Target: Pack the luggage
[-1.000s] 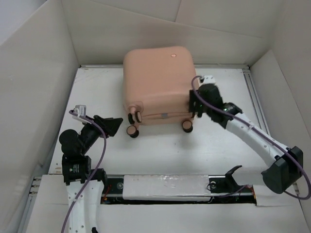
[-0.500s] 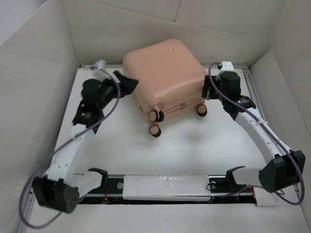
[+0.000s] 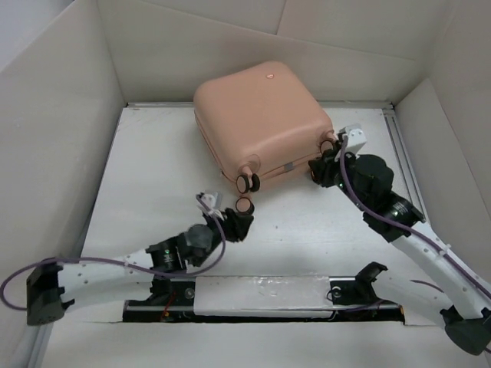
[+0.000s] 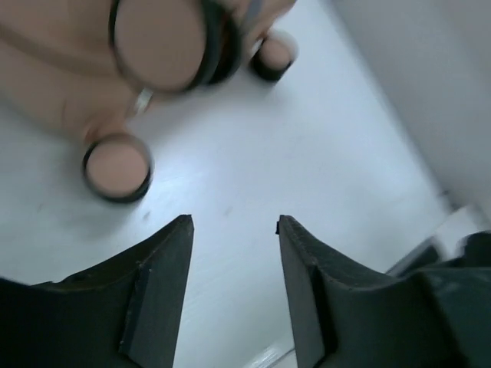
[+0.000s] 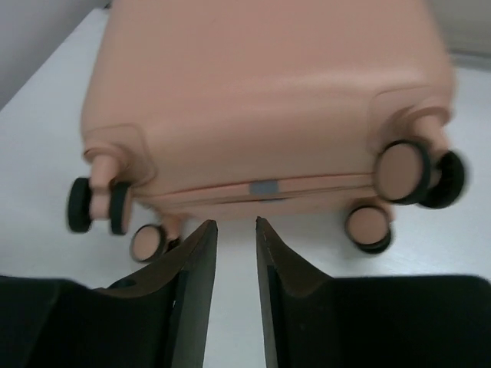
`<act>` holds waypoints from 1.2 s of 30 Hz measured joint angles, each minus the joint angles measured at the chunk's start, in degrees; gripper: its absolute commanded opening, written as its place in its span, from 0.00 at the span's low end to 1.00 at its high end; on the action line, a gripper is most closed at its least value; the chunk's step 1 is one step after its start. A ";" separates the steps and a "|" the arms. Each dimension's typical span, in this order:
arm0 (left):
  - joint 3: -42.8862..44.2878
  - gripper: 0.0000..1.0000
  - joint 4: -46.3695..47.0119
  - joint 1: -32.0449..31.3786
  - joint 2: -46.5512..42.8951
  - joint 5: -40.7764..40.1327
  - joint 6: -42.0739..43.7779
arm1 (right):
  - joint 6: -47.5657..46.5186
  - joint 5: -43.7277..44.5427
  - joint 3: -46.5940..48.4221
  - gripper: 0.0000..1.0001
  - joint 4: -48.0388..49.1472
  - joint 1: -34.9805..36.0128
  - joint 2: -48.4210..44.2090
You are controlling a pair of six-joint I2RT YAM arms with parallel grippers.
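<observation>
White panel walls [image 3: 54, 115] enclose a white bench [image 3: 153, 176]. Peach-pink luggage [image 3: 261, 115] lies closed toward the far middle of the bench, turned at an angle, with its caster wheels [image 3: 247, 182] facing the near side. The left gripper [image 3: 236, 224] sits low over the bench, just beside the nearest wheel. Seen from its wrist, its fingers [image 4: 165, 284] stand moderately apart with only bare bench between them, and blurred pink wheels with black rims show ahead. The right gripper [image 3: 322, 170] is at the luggage's near right corner, by a wheel. Its fingers [image 5: 196, 284] are a narrow gap apart, holding nothing, and point at the wheeled end, where a small grey tab [image 5: 263, 187] sits on the seam.
</observation>
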 measured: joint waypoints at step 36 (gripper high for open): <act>18.05 0.65 -10.45 23.85 17.81 16.17 -8.31 | 10.01 -6.62 -28.96 0.56 87.86 13.49 53.07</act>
